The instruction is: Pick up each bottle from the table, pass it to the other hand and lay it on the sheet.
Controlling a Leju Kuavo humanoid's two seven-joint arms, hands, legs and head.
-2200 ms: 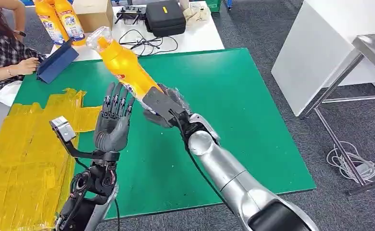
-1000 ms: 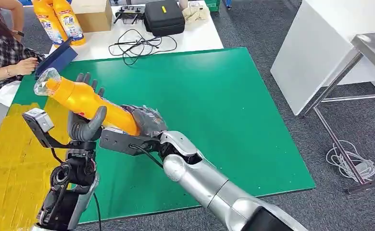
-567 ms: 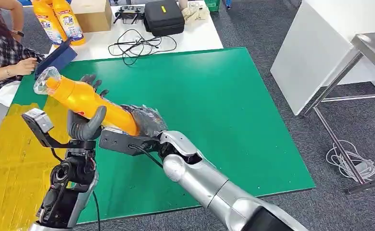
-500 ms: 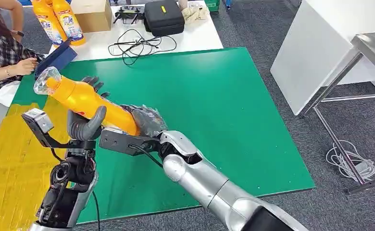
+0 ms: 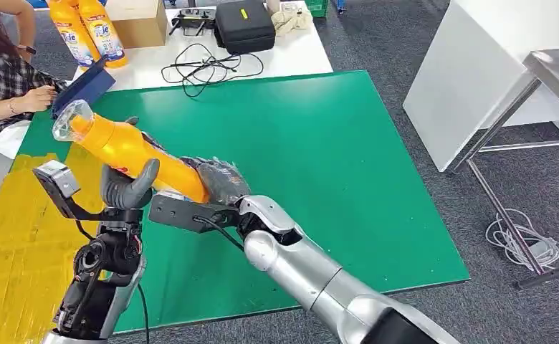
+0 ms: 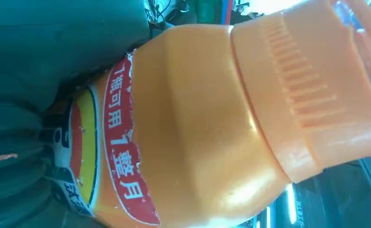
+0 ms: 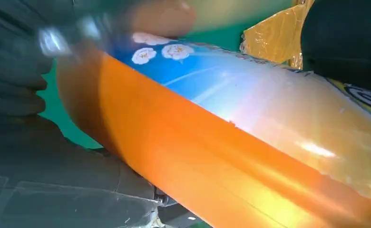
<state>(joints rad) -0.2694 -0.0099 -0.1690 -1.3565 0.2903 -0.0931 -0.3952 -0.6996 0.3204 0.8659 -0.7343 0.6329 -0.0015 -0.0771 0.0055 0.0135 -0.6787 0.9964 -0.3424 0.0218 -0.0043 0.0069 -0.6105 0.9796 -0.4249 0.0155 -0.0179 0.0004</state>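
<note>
An orange bottle (image 5: 122, 147) with a clear cap hangs tilted above the left part of the green mat (image 5: 319, 158), cap toward the far left. My right hand (image 5: 219, 180) grips its base end. My left hand (image 5: 126, 188) wraps the middle of the bottle, thumb across the near side and fingers curled round the far side. Up close, the left wrist view has the bottle's orange shoulder and red label (image 6: 198, 128). In the right wrist view its orange and blue body (image 7: 231, 142) lies against my right hand's dark fingers (image 7: 12, 71). The yellow sheet (image 5: 18, 244) lies under and left of my left arm.
A seated person (image 5: 4, 79) rests a hand by a blue tablet (image 5: 83, 86) at the mat's far left corner. On the white table behind stand two more orange bottles (image 5: 90, 32), a cardboard box (image 5: 140, 21), a black case (image 5: 246, 25) and cables (image 5: 205, 68). A white table (image 5: 477, 86) stands to the right.
My right hand swung the bottle left into my left hand. Over the last second my left fingers curled in behind the bottle, and the bottle barely shifted.
</note>
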